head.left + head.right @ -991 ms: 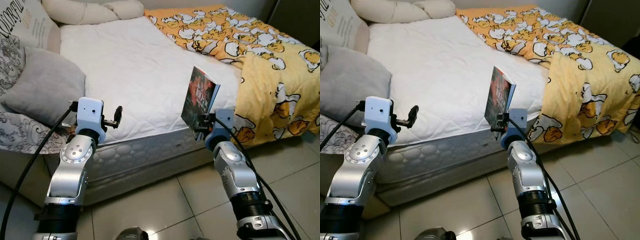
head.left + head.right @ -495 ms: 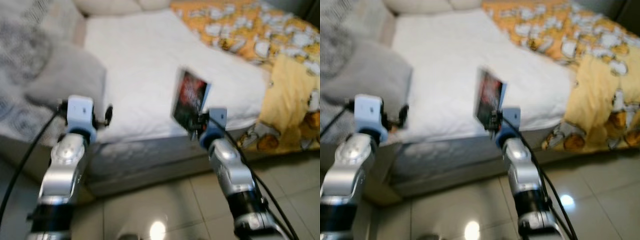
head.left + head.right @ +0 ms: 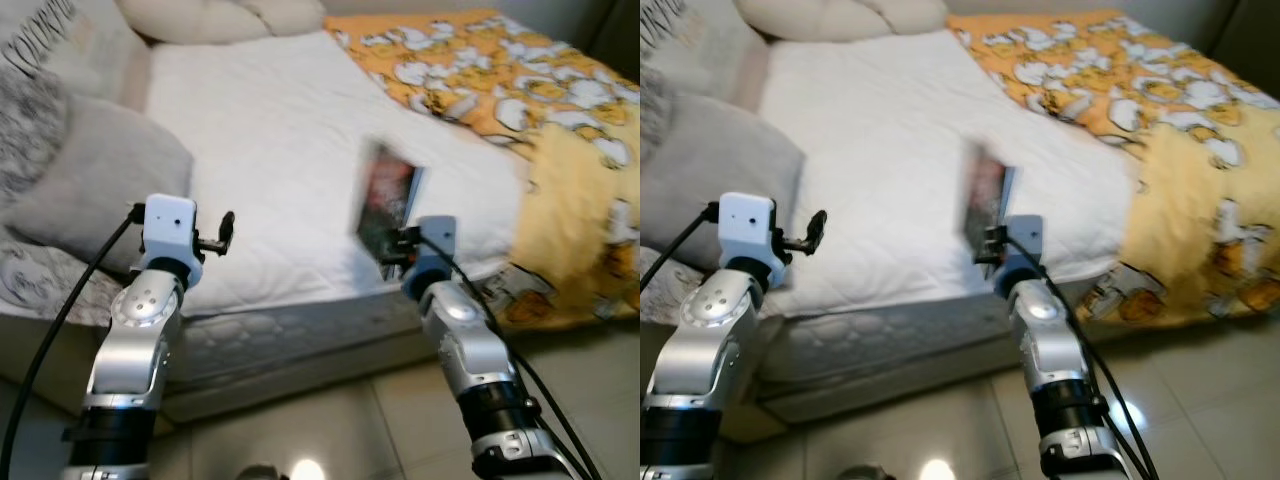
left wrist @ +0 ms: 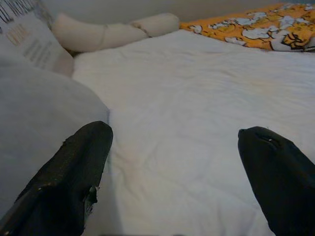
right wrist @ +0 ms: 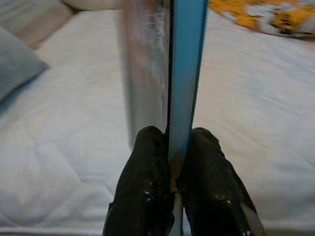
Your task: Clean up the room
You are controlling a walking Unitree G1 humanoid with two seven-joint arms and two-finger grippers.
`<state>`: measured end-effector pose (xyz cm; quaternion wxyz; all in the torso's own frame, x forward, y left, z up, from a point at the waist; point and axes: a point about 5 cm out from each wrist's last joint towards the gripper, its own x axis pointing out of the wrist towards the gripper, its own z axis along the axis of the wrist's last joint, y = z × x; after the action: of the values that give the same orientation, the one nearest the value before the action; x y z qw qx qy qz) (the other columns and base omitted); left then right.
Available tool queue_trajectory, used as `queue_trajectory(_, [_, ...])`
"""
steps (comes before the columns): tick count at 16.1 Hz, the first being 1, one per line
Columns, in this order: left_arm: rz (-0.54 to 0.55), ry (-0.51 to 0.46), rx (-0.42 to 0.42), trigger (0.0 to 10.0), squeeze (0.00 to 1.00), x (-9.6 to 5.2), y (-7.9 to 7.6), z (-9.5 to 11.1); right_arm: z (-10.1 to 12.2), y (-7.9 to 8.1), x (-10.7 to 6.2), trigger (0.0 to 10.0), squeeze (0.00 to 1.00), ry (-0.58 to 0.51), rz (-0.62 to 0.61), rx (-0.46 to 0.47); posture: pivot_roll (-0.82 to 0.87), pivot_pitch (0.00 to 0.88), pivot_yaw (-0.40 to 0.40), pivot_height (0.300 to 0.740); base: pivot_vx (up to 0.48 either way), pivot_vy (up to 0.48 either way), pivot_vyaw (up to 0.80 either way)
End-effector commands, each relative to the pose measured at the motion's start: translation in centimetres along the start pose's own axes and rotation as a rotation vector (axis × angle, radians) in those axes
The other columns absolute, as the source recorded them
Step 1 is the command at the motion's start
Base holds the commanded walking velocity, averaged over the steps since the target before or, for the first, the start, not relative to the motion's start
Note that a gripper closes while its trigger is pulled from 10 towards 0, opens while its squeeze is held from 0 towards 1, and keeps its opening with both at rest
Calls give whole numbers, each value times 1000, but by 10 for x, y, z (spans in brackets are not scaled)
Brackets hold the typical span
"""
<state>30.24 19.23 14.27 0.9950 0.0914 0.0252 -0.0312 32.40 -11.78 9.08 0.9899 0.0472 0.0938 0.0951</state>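
A book (image 3: 388, 198) with a dark red cover and blue page edge (image 5: 186, 73) stands upright over the near edge of the white mattress (image 3: 270, 130). My right gripper (image 3: 398, 252) is shut on its lower edge, the two black fingers (image 5: 147, 187) pressing either side. My left gripper (image 3: 224, 232) is open with nothing between its fingers (image 4: 69, 182), held above the mattress edge beside a grey pillow (image 3: 95, 185).
A yellow patterned duvet (image 3: 540, 120) covers the right half of the bed and hangs over its corner. Cream pillows (image 3: 220, 18) lie at the head and printed cushions (image 3: 40, 70) at the left. Tiled floor (image 3: 330, 430) lies below.
The camera has shifted and steadied somewhat; the view is still blurred. The book remains upright in my right gripper and my left gripper stays open.
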Motion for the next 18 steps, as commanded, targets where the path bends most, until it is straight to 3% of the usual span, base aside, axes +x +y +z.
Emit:
queue_trajectory(1, [-8,-4,2,10000,259,0,-3,1,12,-11,0,10000,0,-53,-35,-13,87,0,4,740,394,0,712])
queue_trajectory(9, [-42,-2,-12,10000,251,-1,-8,-1,11,-13,-1,10000,0,-51,-48,-18,85,0,3,740,395,0,642])
queue_trajectory(18, [-101,8,-40,10000,251,-2,-17,-5,12,-10,0,10000,0,-55,-30,-11,85,0,-3,740,397,0,0])
